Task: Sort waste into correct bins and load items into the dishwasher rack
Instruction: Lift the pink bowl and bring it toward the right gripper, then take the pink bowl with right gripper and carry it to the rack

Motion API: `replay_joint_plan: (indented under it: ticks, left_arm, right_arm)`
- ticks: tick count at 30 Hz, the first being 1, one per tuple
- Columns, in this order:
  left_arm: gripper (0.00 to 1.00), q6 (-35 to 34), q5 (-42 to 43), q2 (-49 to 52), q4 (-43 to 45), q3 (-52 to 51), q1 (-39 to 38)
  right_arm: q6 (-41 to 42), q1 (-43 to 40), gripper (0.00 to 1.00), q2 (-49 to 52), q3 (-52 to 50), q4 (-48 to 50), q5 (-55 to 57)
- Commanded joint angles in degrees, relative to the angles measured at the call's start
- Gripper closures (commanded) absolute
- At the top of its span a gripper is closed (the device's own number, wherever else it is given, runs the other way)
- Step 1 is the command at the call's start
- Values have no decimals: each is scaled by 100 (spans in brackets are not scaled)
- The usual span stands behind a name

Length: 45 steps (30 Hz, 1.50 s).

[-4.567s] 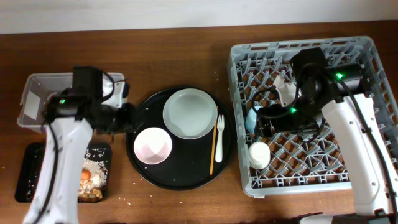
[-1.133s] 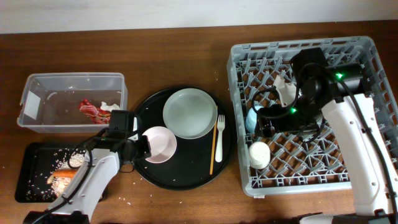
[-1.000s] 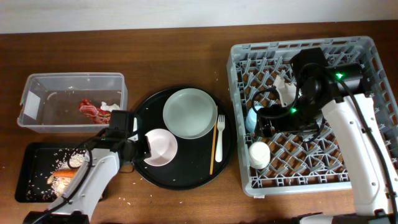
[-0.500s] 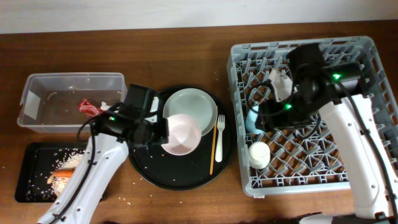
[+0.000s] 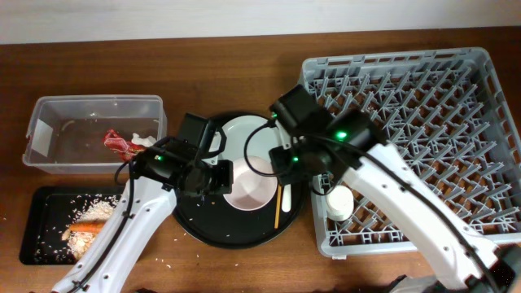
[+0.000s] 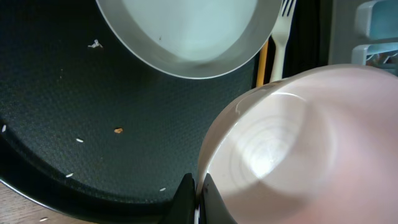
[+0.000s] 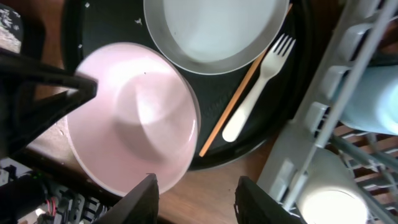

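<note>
**Bowl aloft, arms crowding the tray**

Left gripper (image 6: 195,195) pinches the pink bowl (image 5: 248,192) by its rim, tilted above the round black tray (image 6: 62,124), near the white plate (image 6: 186,31). Right gripper (image 7: 198,202) hangs spread, empty, close by. Risks: thin rim hold slips, bowl drops on plate; arms clash short of the rack (image 5: 423,98).
</note>
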Motion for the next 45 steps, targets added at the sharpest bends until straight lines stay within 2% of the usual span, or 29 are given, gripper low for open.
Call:
replay_joint_plan:
  ticks: [1,5,7,9,10,17,19,20,26,28,30,32,39,44,45]
  left_arm:
    - [99,-52,111,-63,15,269,-11]
    - [99,-50,90,-63,118,271,-11]
    - [99,-50,85,-63,122,271,-11]
    - [99,-50,44,-63,122,271,-11]
    - [99,-50,44,-63,122,271,-11]
    - [99,-50,44,-63,234,271,-11]
    - [99,-50,44,-63,245,271,-11]
    - [99,-50,44,-63,249,271,-11]
    - [99,-50,46,-63,249,271,-11]
    - [84,-50,46,-63,249,275,-11]
    - [73,-52,46,-63,240,308,52]
    - [67,-50,46,-68,122,422,195]
    - [66,146,48,-70,-483,1078,564]
    - [65,144,48,-70,-546,1585,564]
    - [62,144,42,-70,-535,1683,566]
  right_arm:
    - [264,90,57,282,-168,144,87]
    - [264,111,58,546,-229,267,-66]
    - [264,109,65,557,-264,304,-66]
    - [264,109,66,557,-267,304,-66]
    - [264,109,69,557,-275,299,-63]
    - [264,109,70,560,-407,396,-66]
    - [264,109,84,560,-407,437,-66]
    - [275,109,96,560,-407,452,-66]
    - [313,109,96,560,-407,450,-68]
    - [313,103,96,560,-407,452,-116]
    - [313,87,96,560,-407,452,-221]
    - [313,87,96,560,-407,452,-221]
    - [577,63,96,560,-407,605,-192]
    - [667,-776,96,557,-404,605,-199]
    - [509,-990,96,557,-404,634,-199]
